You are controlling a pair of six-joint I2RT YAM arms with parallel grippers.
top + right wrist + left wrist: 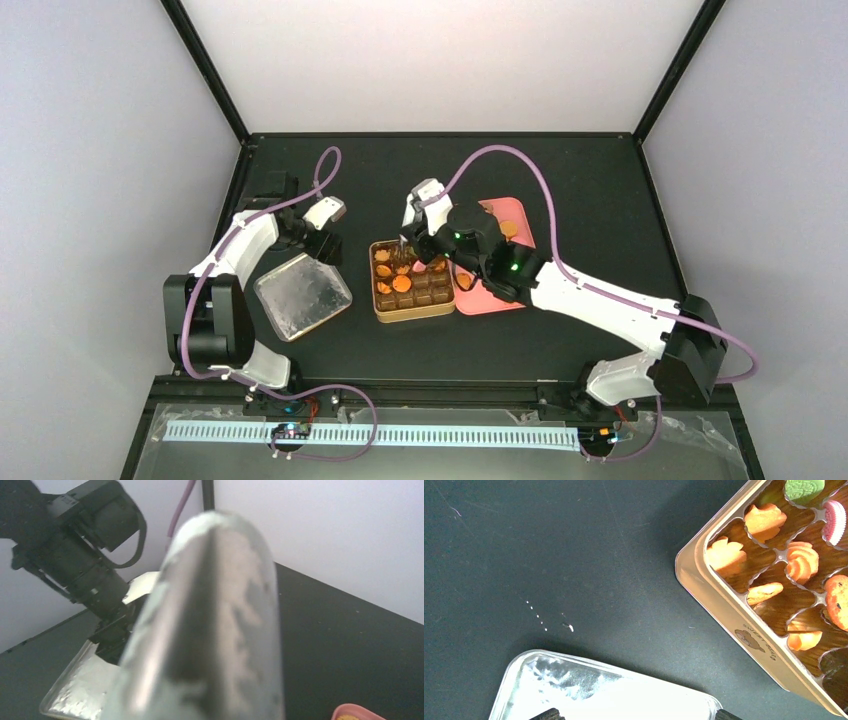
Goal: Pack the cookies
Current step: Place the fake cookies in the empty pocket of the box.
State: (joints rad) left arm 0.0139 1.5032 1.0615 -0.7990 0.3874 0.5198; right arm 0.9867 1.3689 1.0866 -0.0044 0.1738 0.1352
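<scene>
cookies on pink plate | just right of right gripper, nearer arm | it grips tongs over tin | left gripper fingers apart

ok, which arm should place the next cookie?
The right arm: it holds the tongs over the tin, beside the pink plate of cookies. The left fingers hang open over the lid.

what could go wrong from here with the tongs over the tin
The tongs held by the right end effector hang over cells of the tin already holding cookies; they may knock some out. The open left end effector sits over the lid, close to the tin, and could nudge either.
</scene>
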